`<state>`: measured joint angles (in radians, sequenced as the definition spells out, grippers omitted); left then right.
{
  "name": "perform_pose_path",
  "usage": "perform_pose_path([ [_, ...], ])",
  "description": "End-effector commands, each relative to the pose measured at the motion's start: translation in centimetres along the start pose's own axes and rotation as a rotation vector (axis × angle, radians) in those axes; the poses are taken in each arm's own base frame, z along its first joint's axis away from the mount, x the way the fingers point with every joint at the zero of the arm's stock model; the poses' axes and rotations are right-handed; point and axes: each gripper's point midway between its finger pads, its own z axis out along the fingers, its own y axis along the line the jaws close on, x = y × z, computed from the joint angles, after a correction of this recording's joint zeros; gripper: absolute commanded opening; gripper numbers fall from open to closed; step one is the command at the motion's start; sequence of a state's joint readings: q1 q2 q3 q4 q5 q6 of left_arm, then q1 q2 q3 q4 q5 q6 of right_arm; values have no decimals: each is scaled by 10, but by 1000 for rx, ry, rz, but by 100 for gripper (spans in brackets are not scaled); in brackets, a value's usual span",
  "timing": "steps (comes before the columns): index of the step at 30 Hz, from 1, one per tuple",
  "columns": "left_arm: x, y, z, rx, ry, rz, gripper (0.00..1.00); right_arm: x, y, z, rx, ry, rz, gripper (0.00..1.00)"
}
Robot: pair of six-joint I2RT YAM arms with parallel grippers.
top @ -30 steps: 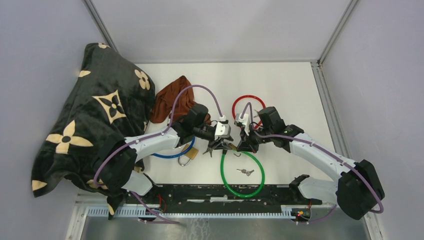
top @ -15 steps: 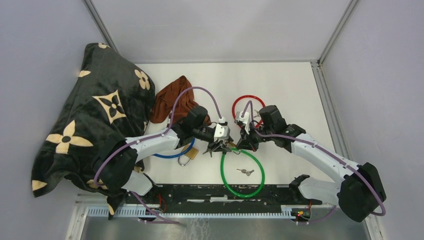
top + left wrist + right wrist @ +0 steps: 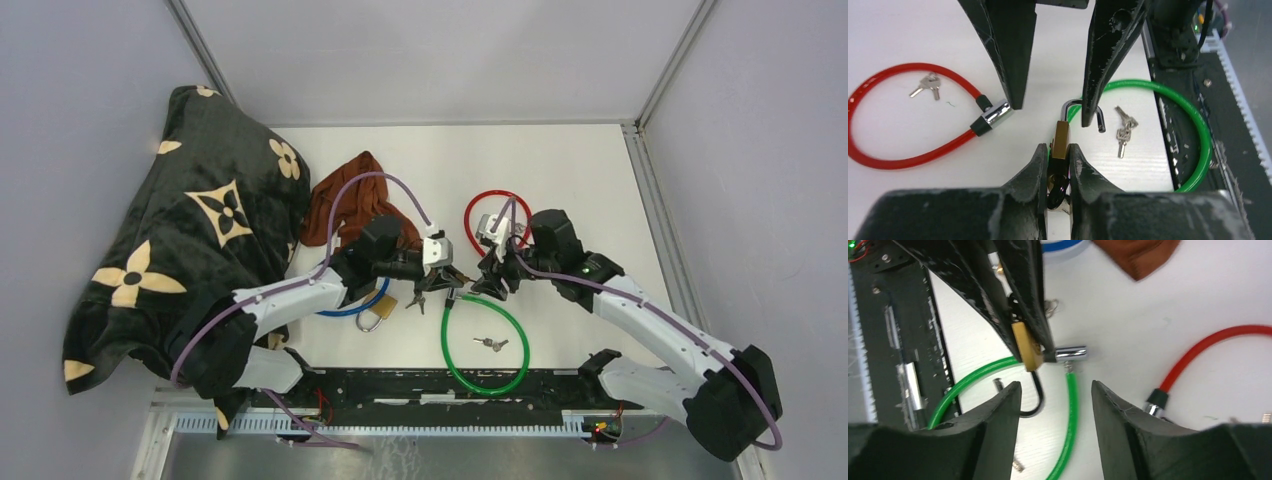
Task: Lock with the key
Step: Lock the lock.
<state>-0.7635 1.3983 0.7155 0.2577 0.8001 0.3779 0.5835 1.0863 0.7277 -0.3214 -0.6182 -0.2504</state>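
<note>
Left wrist view: left gripper (image 3: 1059, 152) clamped on brass padlock (image 3: 1062, 136), shackle (image 3: 1101, 121) open; right gripper (image 3: 1055, 387) parted, holding nothing.

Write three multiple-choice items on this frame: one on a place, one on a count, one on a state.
1. The keys nearest the near edge of the table lie: A in a bowl; B inside the green cable loop; C on a hook.
2. Coloured cable loops on the table: A two; B three; C five.
3. The shackle of the brass padlock in the left gripper is: A open; B closed; C missing.
Answers: B, the green ring surrounds them; B, there is a red loop, the green one and a blue loop; A, one shackle end hangs free.
</note>
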Motion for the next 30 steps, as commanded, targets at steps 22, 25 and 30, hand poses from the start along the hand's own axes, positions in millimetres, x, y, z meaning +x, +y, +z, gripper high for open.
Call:
perform_pose_path([
  [22, -104, -15, -58, -198, -379, -237, 2, -62, 27, -13, -119, -411, -185, 27],
  [25, -102, -14, -59, -208, -379, -209, 2, -60, 25, -12, -112, -400, -180, 41],
  [30, -108, -17, -62, -202, -405, -238, 2, -65, 29, -14, -127, -418, -184, 37],
])
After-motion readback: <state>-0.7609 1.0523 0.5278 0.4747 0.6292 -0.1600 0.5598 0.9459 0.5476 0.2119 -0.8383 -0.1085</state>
